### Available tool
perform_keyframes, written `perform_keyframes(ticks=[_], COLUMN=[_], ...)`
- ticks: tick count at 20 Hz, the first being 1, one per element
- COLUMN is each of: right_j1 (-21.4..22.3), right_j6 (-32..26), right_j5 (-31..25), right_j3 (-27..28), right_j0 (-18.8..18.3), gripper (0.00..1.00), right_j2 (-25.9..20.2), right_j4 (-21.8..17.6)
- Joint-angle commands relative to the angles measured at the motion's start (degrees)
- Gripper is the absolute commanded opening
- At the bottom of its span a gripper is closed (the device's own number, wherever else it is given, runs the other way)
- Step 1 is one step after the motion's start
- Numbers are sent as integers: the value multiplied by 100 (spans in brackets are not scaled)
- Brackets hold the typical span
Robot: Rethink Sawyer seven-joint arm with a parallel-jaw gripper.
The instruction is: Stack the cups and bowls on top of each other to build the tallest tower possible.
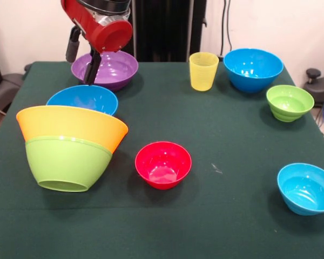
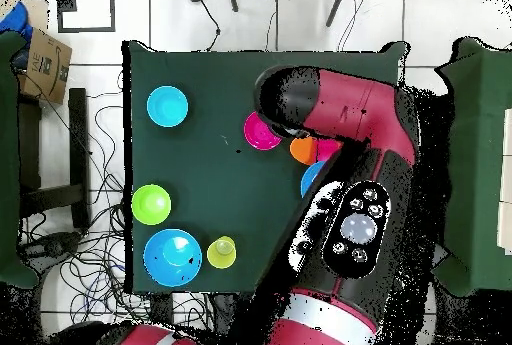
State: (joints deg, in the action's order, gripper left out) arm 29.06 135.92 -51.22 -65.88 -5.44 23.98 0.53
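Note:
The tower stands at the left in the front view: a large orange bowl (image 1: 70, 125) sits tilted over a lime-green bowl (image 1: 67, 162). The red cup is hidden. Behind the tower are a blue bowl (image 1: 82, 100) and a purple bowl (image 1: 105, 69). A small red bowl (image 1: 163, 164) sits mid-table, and the yellow cup (image 1: 203, 70) stands upright at the back. The red and black arm (image 1: 100, 24) comes down over the purple bowl. A black part (image 1: 92, 67) hangs at that bowl's left rim. In the overhead view the arm (image 2: 350, 121) covers the tower side.
On the right in the front view are a blue bowl (image 1: 253, 69), a ribbed green bowl (image 1: 289, 102) and a small blue bowl (image 1: 306, 188). All three stand apart on the dark green cloth (image 1: 227, 135). In the overhead view the orange bowl (image 2: 302, 148) peeks out beside the arm.

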Motion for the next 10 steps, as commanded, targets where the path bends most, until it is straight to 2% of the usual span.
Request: perform_keyframes(ticks=[1,4,10], right_j1=[-138,-177,-190], right_j6=[1064,1040,922], right_j5=[614,1057,1226], right_j3=[-825,-891,-980], right_j0=[-98,-125,-175], gripper=[100,100,100], right_j2=[-553,-608,-657], right_j4=[386,463,685])
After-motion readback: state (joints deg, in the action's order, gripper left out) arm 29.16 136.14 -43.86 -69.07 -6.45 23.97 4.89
